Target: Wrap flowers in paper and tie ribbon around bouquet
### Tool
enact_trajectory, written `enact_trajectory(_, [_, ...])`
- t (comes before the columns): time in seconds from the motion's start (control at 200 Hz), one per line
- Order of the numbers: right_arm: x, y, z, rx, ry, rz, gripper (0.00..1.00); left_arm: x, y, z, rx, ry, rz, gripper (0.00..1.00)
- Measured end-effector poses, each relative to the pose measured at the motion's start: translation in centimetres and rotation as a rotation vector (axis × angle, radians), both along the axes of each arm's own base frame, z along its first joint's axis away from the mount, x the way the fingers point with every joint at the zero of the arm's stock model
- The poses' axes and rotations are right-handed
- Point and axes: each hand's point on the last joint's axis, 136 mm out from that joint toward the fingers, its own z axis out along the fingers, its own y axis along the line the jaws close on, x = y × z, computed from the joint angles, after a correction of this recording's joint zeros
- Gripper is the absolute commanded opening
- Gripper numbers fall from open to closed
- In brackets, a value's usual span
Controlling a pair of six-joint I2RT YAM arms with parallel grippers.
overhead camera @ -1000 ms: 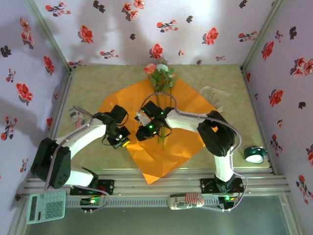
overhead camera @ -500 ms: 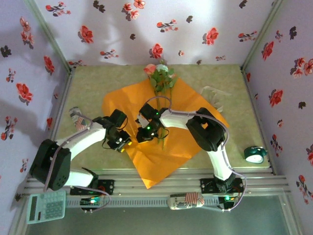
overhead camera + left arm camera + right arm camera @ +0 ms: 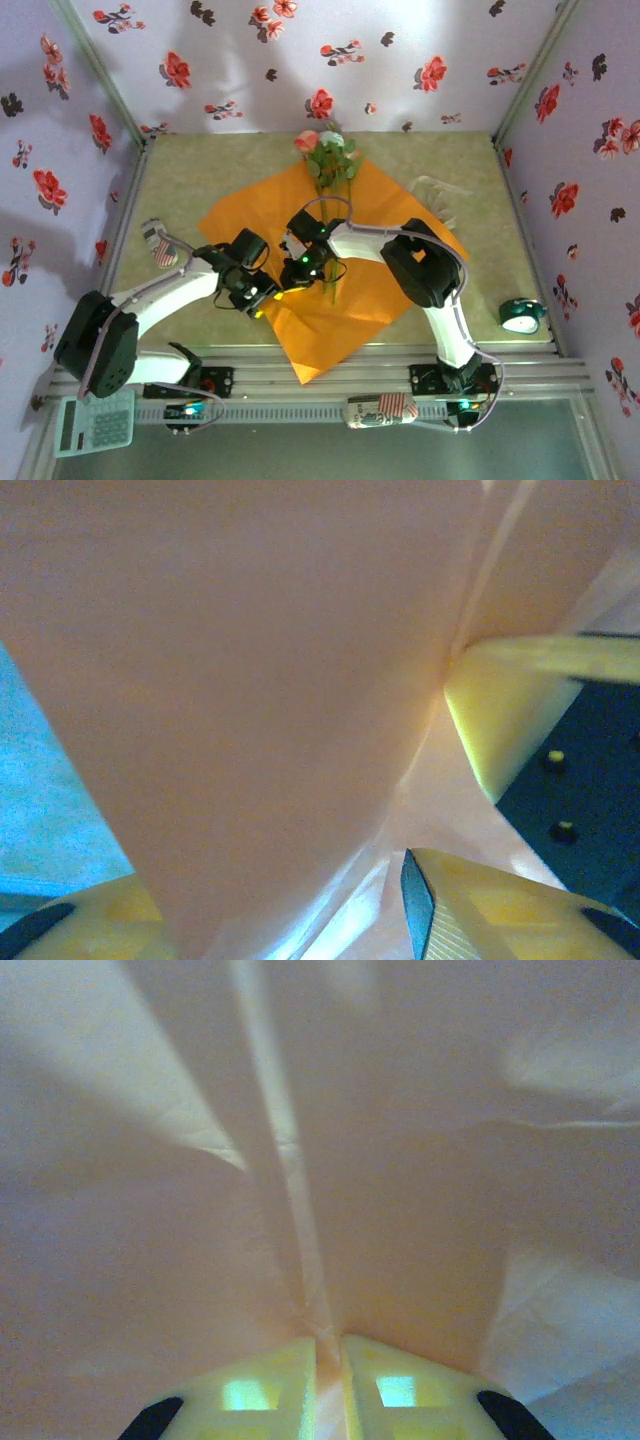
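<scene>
Two grippers meet at the creased bright orange paper sheet [image 3: 340,330]. The right gripper [image 3: 325,1345] pinches a raised fold. The left gripper [image 3: 265,880] has its fingers spread, with paper hanging loose between them.

Mid stems of flowers [image 3: 328,160] hidden under right arm [image 3: 375,243]; paper [image 3: 250,680] blurred, cropped in wrist cams.

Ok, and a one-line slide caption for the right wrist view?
Right gripper shut on a creased fold of the orange paper, seen close up.
</scene>
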Motion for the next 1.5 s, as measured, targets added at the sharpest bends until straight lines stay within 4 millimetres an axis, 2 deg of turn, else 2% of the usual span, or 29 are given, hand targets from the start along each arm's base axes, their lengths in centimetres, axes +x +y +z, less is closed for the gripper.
enact_trajectory(0.155, [0.0,0.0,0.0,0.004,0.020,-0.008,0.16,-1.3,-0.6,0.0,-0.014,0.035,-0.038,0.43])
enact_trajectory(0.31, [0.0,0.0,0.0,0.005,0.024,-0.012,0.19,-2.0,-1.0,-0.1,-0.014,0.072,-0.065,0.30])
enact_trajectory(0.505, [0.0,0.2,0.5,0.036,0.037,-0.007,0.40,-1.1,-2.2,0.7,-0.036,0.072,-0.069,0.06])
enact_trajectory(0.58, [0.3,0.1,1.1,0.048,0.030,-0.010,0.44,-0.6,-2.7,1.0,-0.045,0.067,-0.058,0.00])
enact_trajectory(0.725, [2.7,-1.2,3.8,0.083,-0.014,-0.060,0.47,0.0,-3.1,1.3,-0.060,0.077,-0.010,0.00])
enact_trajectory(0.835, [5.1,-3.0,7.0,0.134,-0.092,-0.100,0.48,0.7,-3.2,1.3,-0.068,0.108,0.046,0.00])
enact_trajectory(0.93, [6.4,-4.8,8.7,0.149,-0.157,-0.119,0.48,1.4,-3.4,1.1,-0.076,0.142,0.095,0.00])
enact_trajectory(1.035, [6.6,-6.3,8.9,0.134,-0.206,-0.111,0.48,2.4,-3.6,1.1,-0.084,0.177,0.152,0.00])
enact_trajectory(1.265, [5.2,-9.2,7.9,0.081,-0.327,-0.071,0.48,4.2,-3.5,1.8,-0.114,0.212,0.267,0.00])
enact_trajectory(1.37, [5.2,-10.9,8.9,0.101,-0.447,-0.090,0.50,5.0,-3.4,1.6,-0.113,0.233,0.311,0.00])
enact_trajectory(1.5, [6.6,-12.7,11.0,0.138,-0.599,-0.138,0.52,6.2,-3.7,1.0,-0.108,0.262,0.342,0.00])
